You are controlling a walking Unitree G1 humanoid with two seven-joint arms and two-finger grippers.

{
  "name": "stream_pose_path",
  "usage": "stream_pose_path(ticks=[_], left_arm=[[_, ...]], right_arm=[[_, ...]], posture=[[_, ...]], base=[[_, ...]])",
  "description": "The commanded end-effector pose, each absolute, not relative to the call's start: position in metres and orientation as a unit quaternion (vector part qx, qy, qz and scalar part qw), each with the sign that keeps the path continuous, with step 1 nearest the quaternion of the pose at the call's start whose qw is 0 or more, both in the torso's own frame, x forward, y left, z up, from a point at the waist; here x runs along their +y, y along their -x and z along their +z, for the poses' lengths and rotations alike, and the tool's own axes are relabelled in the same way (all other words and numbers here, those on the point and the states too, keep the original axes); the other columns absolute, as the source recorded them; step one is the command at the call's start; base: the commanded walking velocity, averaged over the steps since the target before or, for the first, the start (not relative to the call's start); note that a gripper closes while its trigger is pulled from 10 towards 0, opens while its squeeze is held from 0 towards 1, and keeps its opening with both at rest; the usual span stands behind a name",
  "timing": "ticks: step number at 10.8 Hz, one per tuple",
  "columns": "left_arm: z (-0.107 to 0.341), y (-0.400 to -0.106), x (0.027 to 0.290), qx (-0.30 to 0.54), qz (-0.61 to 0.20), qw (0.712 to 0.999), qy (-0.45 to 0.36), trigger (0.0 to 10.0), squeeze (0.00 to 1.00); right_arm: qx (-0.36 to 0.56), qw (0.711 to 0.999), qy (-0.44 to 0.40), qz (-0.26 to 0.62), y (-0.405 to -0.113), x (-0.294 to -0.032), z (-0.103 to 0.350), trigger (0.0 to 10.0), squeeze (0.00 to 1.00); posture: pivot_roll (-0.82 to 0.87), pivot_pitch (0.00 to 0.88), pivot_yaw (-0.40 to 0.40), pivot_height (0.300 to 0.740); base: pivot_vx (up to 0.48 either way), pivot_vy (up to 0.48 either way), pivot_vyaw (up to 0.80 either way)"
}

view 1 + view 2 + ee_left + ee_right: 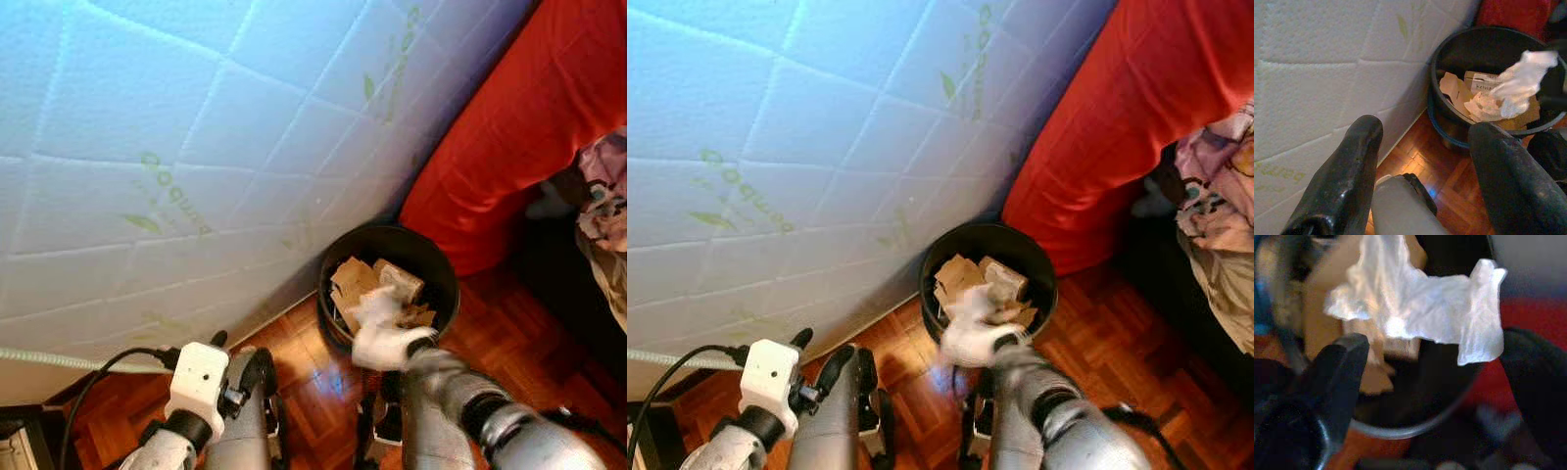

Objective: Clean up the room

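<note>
Hovering above black bin, right claw spread, white tissue between

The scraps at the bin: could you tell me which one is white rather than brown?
The crumpled tissue above the bin; the cardboard pieces inside are brown.

We count one black bin, one white tissue, a few cardboard scraps, two grippers.
</note>
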State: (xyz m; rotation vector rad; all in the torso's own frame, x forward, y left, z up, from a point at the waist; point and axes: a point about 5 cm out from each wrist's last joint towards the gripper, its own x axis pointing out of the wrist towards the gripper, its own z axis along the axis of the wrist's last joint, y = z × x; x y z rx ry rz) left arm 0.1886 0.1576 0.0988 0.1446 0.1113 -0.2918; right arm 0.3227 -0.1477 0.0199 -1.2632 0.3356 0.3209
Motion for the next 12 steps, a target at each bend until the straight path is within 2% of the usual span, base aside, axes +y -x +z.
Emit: stream_pose_path(ticks=[1,3,4,5,6,9,10,12], left_arm=[[0.091,-0.183,0.16,0.076,-0.145,0.983,-0.081,10.0,0.0],[0.091,-0.182,0.161,0.076,-0.145,0.983,-0.083,10.0,0.0],[0.091,-0.182,0.161,0.076,-0.145,0.983,-0.082,10.0,0.0],[0.091,-0.182,0.161,0.076,-0.145,0.983,-0.081,10.0,0.0],[0.091,-0.182,0.161,0.076,-0.145,0.983,-0.082,10.0,0.0],[0.092,-0.182,0.16,0.075,-0.143,0.984,-0.081,10.0,0.0],[0.092,-0.182,0.16,0.075,-0.144,0.983,-0.08,10.0,0.0],[0.091,-0.182,0.16,0.076,-0.144,0.983,-0.08,10.0,0.0]], right_arm=[[0.182,0.793,0.563,0.145,-0.314,-0.149,0.01,10.0,0.0],[0.137,0.774,0.604,0.133,-0.318,-0.147,0.016,10.0,0.0],[0.144,0.765,0.612,0.14,-0.315,-0.147,0.013,10.0,0.0],[0.213,0.794,0.548,0.155,-0.306,-0.147,0.001,10.0,0.0],[0.173,0.792,0.573,0.119,-0.314,-0.15,0.011,10.0,0.0],[0.194,0.819,0.532,0.092,-0.317,-0.153,0.014,10.0,0.0],[0.127,0.776,0.606,0.118,-0.319,-0.143,0.018,10.0,0.0],[0.187,0.788,0.568,0.147,-0.307,-0.142,0.002,10.0,0.0]], posture=[[0.28,0.4,0.005,0.61],[0.28,0.4,0.005,0.61],[0.28,0.403,0.005,0.61],[0.28,0.406,0.004,0.61],[0.29,0.409,0.007,0.61],[0.28,0.409,0.002,0.61],[0.29,0.41,0.003,0.61],[0.28,0.409,0.001,0.61]], base=[[0.0,0.0,0.0],[0.0,0.0,0.0],[0.0,0.0,0.0],[0.0,0.0,0.0],[0.0,0.0,0.0],[0.0,0.0,0.0],[0.0,0.0,0.0],[0.0,0.0,0.0]])
